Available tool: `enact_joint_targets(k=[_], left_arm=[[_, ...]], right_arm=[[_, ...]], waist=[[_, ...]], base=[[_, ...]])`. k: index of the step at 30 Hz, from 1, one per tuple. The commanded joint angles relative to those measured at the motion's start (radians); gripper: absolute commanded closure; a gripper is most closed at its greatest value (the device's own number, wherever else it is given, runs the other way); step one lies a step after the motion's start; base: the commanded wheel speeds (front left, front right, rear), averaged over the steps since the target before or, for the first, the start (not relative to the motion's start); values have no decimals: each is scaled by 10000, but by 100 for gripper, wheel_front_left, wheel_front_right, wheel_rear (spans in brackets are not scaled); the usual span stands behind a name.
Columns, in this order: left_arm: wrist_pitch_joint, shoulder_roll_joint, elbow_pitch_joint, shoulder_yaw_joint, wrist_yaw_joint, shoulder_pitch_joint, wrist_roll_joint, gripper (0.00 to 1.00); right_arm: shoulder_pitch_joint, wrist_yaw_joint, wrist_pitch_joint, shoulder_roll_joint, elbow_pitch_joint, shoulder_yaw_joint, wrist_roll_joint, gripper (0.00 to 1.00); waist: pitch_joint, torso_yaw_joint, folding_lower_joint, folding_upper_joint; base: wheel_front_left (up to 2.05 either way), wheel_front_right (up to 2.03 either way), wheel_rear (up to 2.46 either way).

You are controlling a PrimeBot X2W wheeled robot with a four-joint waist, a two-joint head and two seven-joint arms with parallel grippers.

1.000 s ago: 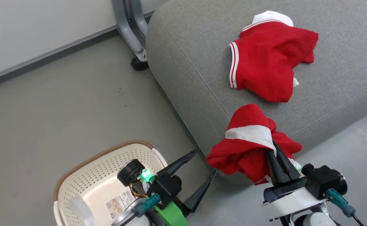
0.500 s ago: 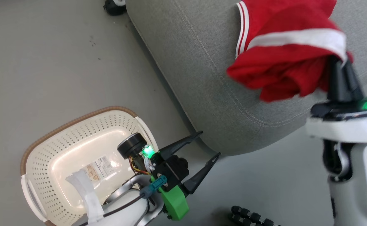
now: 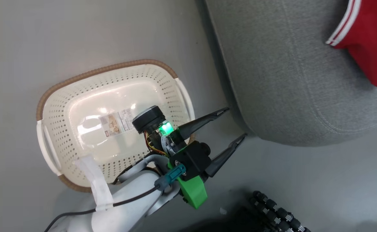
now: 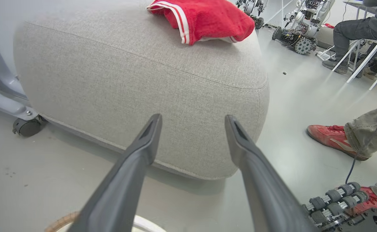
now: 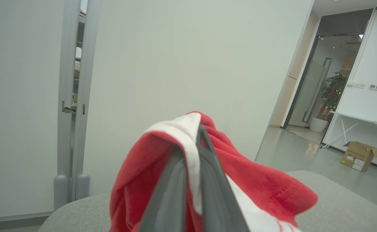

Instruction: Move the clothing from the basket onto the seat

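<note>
Right wrist view: right gripper (image 5: 191, 141) tight on white-banded garment (image 5: 259, 190); head view: left gripper (image 3: 236, 123) spread, empty, beside basket (image 3: 59, 129).

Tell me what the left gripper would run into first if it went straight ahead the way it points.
Most likely the seat: the open left gripper points at its grey side wall, near the rounded lower corner, with a strip of floor between. The gap's width is unclear.

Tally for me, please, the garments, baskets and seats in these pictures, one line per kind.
Red garments: 2, the striped-trim garment lying on the seat and the white-band garment clamped in the right hand
Baskets: 1, the basket with no clothing seen inside
Seats: 1
Total: 4
</note>
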Motion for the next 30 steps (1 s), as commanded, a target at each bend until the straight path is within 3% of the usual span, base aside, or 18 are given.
enact_joint_targets(k=[1, 4, 5, 6, 7, 8, 14, 22, 30], left_arm=[[-124, -69, 42, -15, -58, -255, 50, 0], [-290, -182, 192, -54, -49, -303, -42, 0], [-362, -242, 255, -64, -45, -305, -72, 0], [-467, -305, 311, -39, 18, -321, -40, 0], [-528, -337, 404, -16, 31, -301, -97, 0], [-602, -357, 504, 46, 145, -301, -90, 0], [-1089, -671, 1042, 346, 573, 164, -376, 0], [-1288, -966, 1818, 1009, 1153, 1437, -1495, 0], [-1458, -1205, 1427, 2971, 2674, 2981, -1857, 0]], right_arm=[[-219, -10, -28, -36, 479, 92, 11, 100], [-313, -12, -30, -4, 1553, 159, -75, 100], [-303, -12, -31, -14, 1886, 165, -163, 93], [-268, -12, -31, 18, 2184, 96, -236, 59], [-231, -12, -30, 91, 2347, -26, -298, 45], [-149, -12, -30, 215, 2504, -182, -387, 0], [894, -12, -30, 715, 2083, -673, -890, 0], [3560, -14, -29, 1366, 606, 626, -407, 0], [6070, -12, -29, 2099, -89, 2345, -268, 0]], waist=[[1236, 1291, -2, -1], [1239, 1412, -2, -1], [1192, 1437, -2, -1], [1127, 1447, -2, -1], [1047, 1433, -2, -1], [937, 1404, -2, -1], [-411, 1352, -2, -1], [-3012, 1377, -2, -1], [-5282, 1884, -2, -1]], base=[[0, 0, 0], [0, 0, 0], [0, 0, 0], [0, 0, 0], [0, 0, 0], [0, 0, 0], [0, 0, 0], [0, 0, 0], [0, 0, 0]])
